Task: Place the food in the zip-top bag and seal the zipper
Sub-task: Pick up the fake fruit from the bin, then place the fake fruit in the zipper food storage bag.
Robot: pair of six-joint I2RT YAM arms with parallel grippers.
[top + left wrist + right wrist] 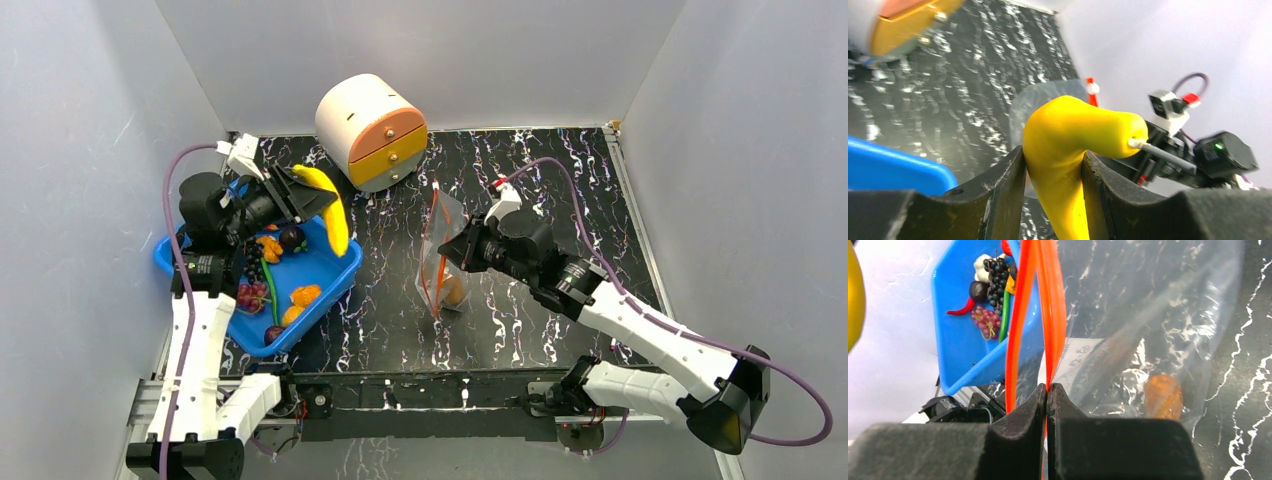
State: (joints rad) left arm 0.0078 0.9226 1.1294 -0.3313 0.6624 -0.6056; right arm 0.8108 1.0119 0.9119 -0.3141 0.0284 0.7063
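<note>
My left gripper (305, 200) is shut on the yellow banana (331, 212), held in the air above the far corner of the blue bin (340, 276). In the left wrist view the banana (1068, 150) fills the gap between the fingers (1008, 180). The clear zip-top bag (445, 245) stands mid-table with its mouth facing up. My right gripper (1048, 390) is shut on one side of the orange zipper (1054, 315); the other strip (1018, 325) bows away, so the mouth gapes. An orange food piece (1163, 396) lies inside the bag. More food (268, 290) stays in the bin.
A round white drawer unit (370, 130) with orange and yellow fronts stands upright at the back. White walls close in on three sides. The black marbled tabletop (540, 300) lies between the bin and the bag.
</note>
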